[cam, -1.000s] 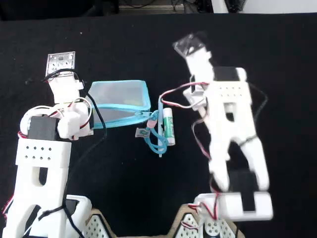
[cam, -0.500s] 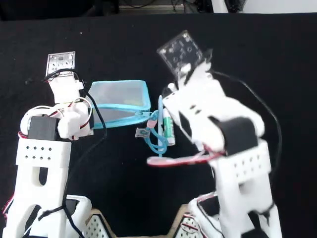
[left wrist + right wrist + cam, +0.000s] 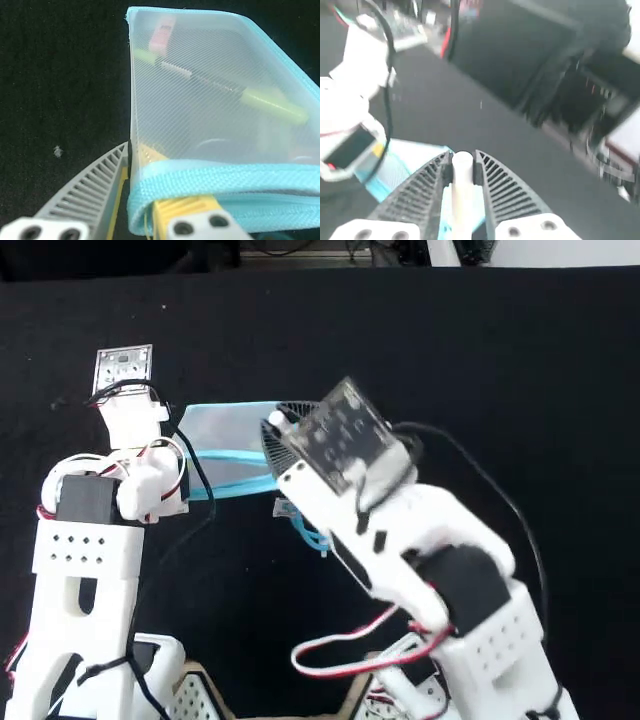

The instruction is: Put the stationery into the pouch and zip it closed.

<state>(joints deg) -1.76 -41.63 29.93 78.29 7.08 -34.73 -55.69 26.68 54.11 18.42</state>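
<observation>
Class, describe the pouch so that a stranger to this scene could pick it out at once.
On the black table, look just beside the left arm. The pouch lies there, one edge pinched in the left tool. It alone is see-through with a turquoise zip border, and pens show inside.

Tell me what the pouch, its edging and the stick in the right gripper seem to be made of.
The pouch looks like translucent, finely ribbed plastic sheet or mesh; a green pen shows through it. Its edging is woven teal fabric tape, matte, with the weave visible. The stick in the right gripper is probably smooth white plastic, but it is blurred, so this is uncertain.
</observation>
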